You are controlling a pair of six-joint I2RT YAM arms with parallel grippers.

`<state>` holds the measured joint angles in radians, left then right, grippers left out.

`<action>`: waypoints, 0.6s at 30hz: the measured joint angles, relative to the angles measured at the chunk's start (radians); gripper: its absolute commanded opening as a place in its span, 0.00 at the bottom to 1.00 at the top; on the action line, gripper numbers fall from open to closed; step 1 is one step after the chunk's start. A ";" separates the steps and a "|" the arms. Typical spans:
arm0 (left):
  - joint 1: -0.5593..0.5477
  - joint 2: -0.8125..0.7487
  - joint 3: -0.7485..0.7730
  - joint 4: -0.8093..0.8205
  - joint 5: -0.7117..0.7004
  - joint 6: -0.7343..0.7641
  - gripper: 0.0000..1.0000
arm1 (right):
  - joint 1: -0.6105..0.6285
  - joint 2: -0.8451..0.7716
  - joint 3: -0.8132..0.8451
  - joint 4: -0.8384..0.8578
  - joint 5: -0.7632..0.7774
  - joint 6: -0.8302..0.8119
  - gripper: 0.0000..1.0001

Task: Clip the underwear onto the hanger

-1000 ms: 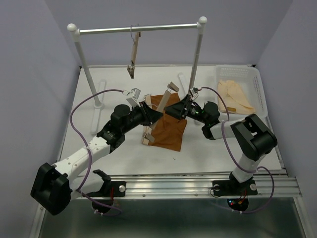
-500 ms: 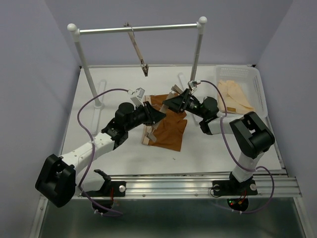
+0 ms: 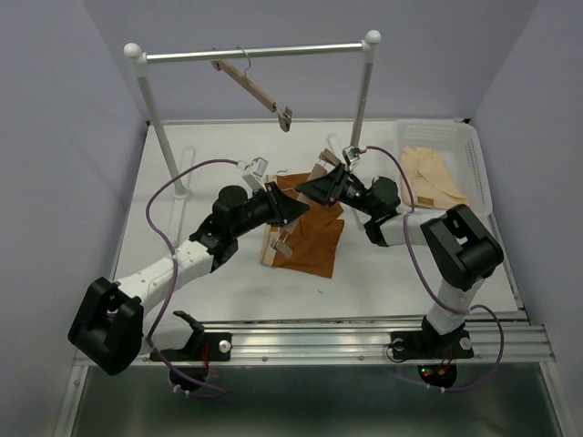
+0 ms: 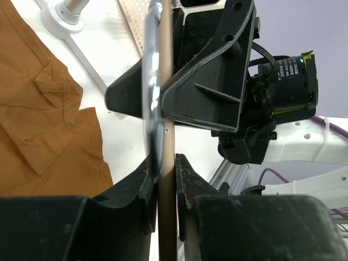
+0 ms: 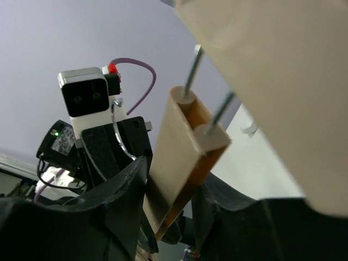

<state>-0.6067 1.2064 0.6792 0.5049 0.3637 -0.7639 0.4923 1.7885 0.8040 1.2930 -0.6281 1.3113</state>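
Status: clipping not done, as far as we can see.

- The underwear [image 3: 314, 241] lies flat on the table [image 3: 410, 264], near the middle, between the two arms. Its upper part is hidden under the grippers. We see no edge of it caught in a clip.
- The hanger [image 3: 271, 248] runs slantwise over the left side of the underwear. Its near end is just over the cloth's left edge and its far end points toward the right post.
- The left gripper [image 4: 166, 182] is clamped narrow on the hanger's wood bar, with the wire hook standing free of its fingers.
- The right gripper [image 5: 174, 201] has its jaws on either side of the wood bar, short of the far-end clip [image 5: 182, 157], one finger against the wood. We cannot tell whether it is squeezing the bar yet.

Left to do, in our judgement: press this clip open, feed the waistband in and release, then do the same at the near-end clip.

Surroundings: the table is white and matte, and the walls are pale lilac. At the back a steel rail [image 3: 301, 50] stands on white posts, with a second hanger [image 3: 260, 89] hanging tilted from it. A white basket [image 3: 474, 150] at the far right holds cream garments [image 3: 433, 177], well apart from the work.
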 measured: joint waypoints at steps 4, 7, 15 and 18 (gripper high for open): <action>0.000 0.020 0.000 0.026 0.005 -0.017 0.00 | 0.000 0.000 0.000 0.008 0.005 0.029 0.24; 0.002 0.034 0.000 0.051 0.012 -0.033 0.00 | 0.000 0.000 0.001 0.016 0.011 0.055 0.14; 0.007 0.044 0.000 0.067 0.022 -0.058 0.54 | 0.000 -0.002 0.001 0.017 0.018 0.066 0.01; 0.006 0.043 0.001 0.063 0.024 -0.060 0.73 | 0.001 -0.004 0.000 0.016 0.018 0.047 0.01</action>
<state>-0.6006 1.2491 0.6804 0.5674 0.3882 -0.8234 0.4931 1.7847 0.8040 1.3087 -0.6106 1.3582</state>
